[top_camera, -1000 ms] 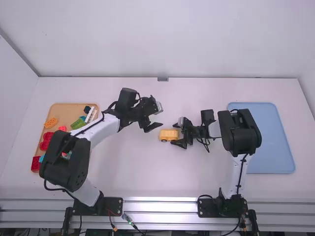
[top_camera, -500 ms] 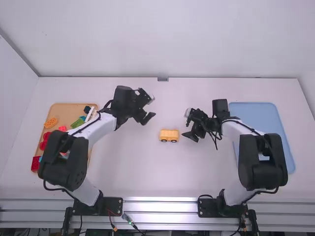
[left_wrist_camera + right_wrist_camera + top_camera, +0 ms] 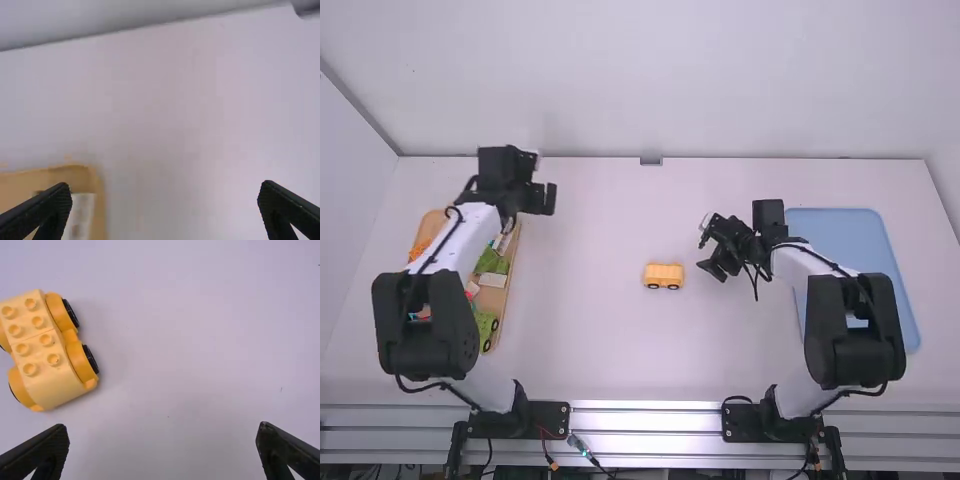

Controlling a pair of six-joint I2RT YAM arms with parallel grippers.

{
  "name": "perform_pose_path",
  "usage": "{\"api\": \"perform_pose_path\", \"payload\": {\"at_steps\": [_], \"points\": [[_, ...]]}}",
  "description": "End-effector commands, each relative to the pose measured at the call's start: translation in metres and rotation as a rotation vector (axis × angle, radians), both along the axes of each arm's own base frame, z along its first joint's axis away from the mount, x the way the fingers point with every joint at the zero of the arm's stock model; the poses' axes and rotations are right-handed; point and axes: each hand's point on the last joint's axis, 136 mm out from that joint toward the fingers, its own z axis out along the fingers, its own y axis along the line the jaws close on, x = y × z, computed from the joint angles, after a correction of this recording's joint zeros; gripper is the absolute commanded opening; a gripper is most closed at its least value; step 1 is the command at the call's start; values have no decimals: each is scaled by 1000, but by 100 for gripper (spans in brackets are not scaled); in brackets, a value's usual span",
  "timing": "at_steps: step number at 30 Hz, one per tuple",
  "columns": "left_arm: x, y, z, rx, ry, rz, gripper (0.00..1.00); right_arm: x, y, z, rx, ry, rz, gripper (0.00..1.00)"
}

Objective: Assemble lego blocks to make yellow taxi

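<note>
The right hand (image 3: 710, 254) hangs above the worktop (image 3: 610, 340), its two black fingers spread wide, with nothing between them. Their dark surfaces look matt, and they taper to blunt tips.

Near that hand and apart from it, to its left in the high view and a little closer to the arm bases, stands the yellow car (image 3: 663, 276), upright on its wheels. In the right wrist view its body is pale yellow, smooth and glossy, with rounded lower ends, a straight seam across the middle, and eight round studs on top in two rows of four. Bulging deeper-yellow rounds flank it, with black wheel rims showing at their outer faces.

Well apart, the left hand (image 3: 549, 199) hangs just beside the far right corner of the tan tray (image 3: 502, 330), its fingers also wide apart and empty. The tray has a raised lip and rounded corners. In it lie green blocks (image 3: 492, 263), a green wheeled piece (image 3: 485, 325) with black wheels, and an orange block (image 3: 420, 248), partly behind the left arm's white link.

Over on the right lies the blue tray (image 3: 872, 290), flat, smooth and round-cornered, partly covered by the right arm.
</note>
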Motion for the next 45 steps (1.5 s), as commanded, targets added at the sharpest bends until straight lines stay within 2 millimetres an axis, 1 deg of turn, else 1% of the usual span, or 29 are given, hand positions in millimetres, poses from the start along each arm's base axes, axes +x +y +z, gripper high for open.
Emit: {"api": "perform_pose_path", "payload": {"at_steps": [1, 2, 4, 5, 6, 8, 9, 10, 11, 14, 16, 17, 18, 19, 23, 25, 26, 29, 30, 32, 34, 36, 37, 39, 40, 42, 43, 45], "points": [[8, 35, 41, 31, -47, 62, 99, 3, 1, 8, 6, -18, -3, 99], [7, 41, 45, 38, -45, 67, 99, 3, 1, 8, 5, -18, -6, 99], [4, 61, 59, 51, -35, 94, 99, 3, 0, 8, 5, -19, -6, 99], [0, 77, 69, 60, -26, 118, 99, 3, 1, 8, 3, -21, 0, 99], [-2, 83, 72, 60, -21, 131, 99, 3, 2, 8, 2, -23, 3, 99], [-9, 107, 82, 73, -1, 165, 100, 3, 0, 8, 0, -25, 2, 99], [-11, 112, 84, 76, 5, 171, 100, 3, 0, 8, 0, -25, 2, 99], [-16, 124, 86, 85, 30, 181, 99, 3, 0, 8, 1, -24, 1, 99], [-18, 130, 86, 85, 44, 189, 100, 3, 1, 8, 1, -24, 4, 99], [-33, 149, 82, 108, 138, 177, 99, 3, 1, 8, 1, -25, 3, 99], [-36, 162, 78, 120, 174, 202, 99, 3, 1, 8, 1, -24, 2, 99], [-40, 178, 70, 139, 221, 230, 99, 3, 1, 8, 1, -24, 3, 99], [-41, 184, 68, 146, 235, 242, 99, 3, 1, 9, 1, -25, 5, 99], [-43, 192, 62, 151, 265, 254, 99, 3, 2, 8, 1, -24, 7, 99], [-57, 210, 34, 176, 399, 190, 100, 1, 7, 8, 2, -24, 19, 99], [-62, 222, 25, 185, 436, 216, 99, 0, 9, 8, 1, -24, 24, 99], [-64, 235, 16, 198, 460, 241, 99, 0, 11, 9, 1, -25, 31, 99], [-68, 246, 1, 183, 492, 218, 99, 0, 14, 9, 2, -32, 39, 99], [-71, 252, -8, 169, 508, 203, 99, 0, 14, 9, 2, -32, 39, 99], [-73, 257, -17, 155, 519, 195, 99, 0, 13, 9, 2, -32, 36, 99], [-78, 264, -33, 144, 547, 166, 99, 0, 14, 9, 2, -31, 37, 99], [-83, 265, -47, 137, 584, 114, 99, 0, 13, 9, 2, -28, 36, 99], [-88, 266, -57, 134, 617, 91, 99, 0, 12, 9, 1, -28, 33, 99], [-89, 270, -66, 138, 633, 91, 99, -1, 13, 9, 1, -27, 37, 99], [-87, 271, -73, 146, 642, 64, 97, -1, 13, 9, 2, -27, 36, 99], [-88, 267, -80, 146, 657, 0, 95, 0, 13, 9, 2, -27, 34, 99], [-90, 264, -84, 156, 673, -58, 89, -1, 14, 9, 2, -27, 38, 99], [-93, 262, -93, 189, 691, -148, 89, 0, 12, 9, 3, -25, 32, 99]]}}
